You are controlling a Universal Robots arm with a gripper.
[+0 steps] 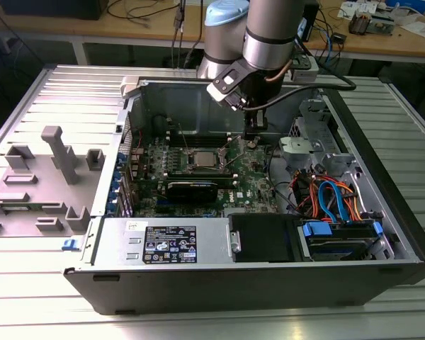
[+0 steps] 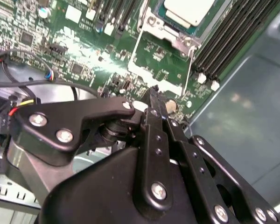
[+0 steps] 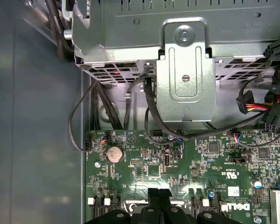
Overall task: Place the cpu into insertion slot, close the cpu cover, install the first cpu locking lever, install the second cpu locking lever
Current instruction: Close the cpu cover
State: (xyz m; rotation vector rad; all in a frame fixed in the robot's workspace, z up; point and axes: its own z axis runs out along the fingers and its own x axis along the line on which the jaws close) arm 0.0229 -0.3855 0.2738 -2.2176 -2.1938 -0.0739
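Note:
The cpu (image 2: 189,9), a silvery square chip, lies in the insertion slot (image 1: 191,168) on the green board. The cpu cover (image 2: 135,53), a thin metal frame with a square window, is swung open and lies out over the board beside the slot, with green board showing through the window. My gripper (image 2: 152,91) hangs just above the board at the cover's far edge, its black fingers drawn together with nothing between them. In the exterior view the gripper (image 1: 253,134) is to the right of the slot. The locking levers are hard to make out.
Black memory slots (image 2: 228,42) run along both sides of the socket. A black graphics card (image 1: 191,190) sits in front of it. A coin battery (image 3: 114,153) and a metal drive bracket (image 3: 184,74) with black cables lie near the gripper. Coloured cables (image 1: 333,198) fill the case's right part.

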